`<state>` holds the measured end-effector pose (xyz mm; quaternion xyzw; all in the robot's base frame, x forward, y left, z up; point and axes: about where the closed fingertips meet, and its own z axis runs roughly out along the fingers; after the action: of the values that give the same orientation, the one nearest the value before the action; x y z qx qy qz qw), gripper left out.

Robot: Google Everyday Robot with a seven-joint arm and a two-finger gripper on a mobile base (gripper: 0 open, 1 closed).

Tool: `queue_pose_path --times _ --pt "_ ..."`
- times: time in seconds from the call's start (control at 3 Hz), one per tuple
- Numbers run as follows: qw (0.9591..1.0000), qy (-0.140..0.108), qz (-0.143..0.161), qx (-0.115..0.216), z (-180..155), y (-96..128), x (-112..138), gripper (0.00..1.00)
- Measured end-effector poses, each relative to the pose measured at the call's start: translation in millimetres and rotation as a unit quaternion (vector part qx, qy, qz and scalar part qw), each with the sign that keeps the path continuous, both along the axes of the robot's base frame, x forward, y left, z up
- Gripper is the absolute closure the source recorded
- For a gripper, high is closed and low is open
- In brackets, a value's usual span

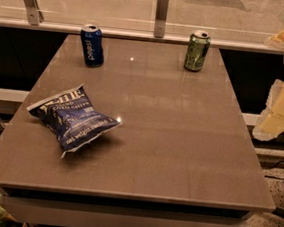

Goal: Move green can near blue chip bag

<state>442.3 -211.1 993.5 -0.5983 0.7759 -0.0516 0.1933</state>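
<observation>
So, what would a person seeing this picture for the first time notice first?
The crinkled blue chip bag lies on the near left part of the table and stands out most. At the far edge stand two cans, well apart: the Pepsi can on the left, the green can on the right. The robot's pale claw hangs beyond the table's right side, touching nothing.

Upright Pepsi can (92,45), grey-brown table (178,154), railing posts (162,12)
</observation>
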Motion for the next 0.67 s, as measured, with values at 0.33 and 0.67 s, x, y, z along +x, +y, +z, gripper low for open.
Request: queue_pose_path --times 0.33,0.67 --pt "0.9993 -0.028 -0.005 0.023 1.8 3.8 11.5 0.0" --pt "0.9958 -0.062 -0.022 0.064 1.1 7.7 26.9 0.0"
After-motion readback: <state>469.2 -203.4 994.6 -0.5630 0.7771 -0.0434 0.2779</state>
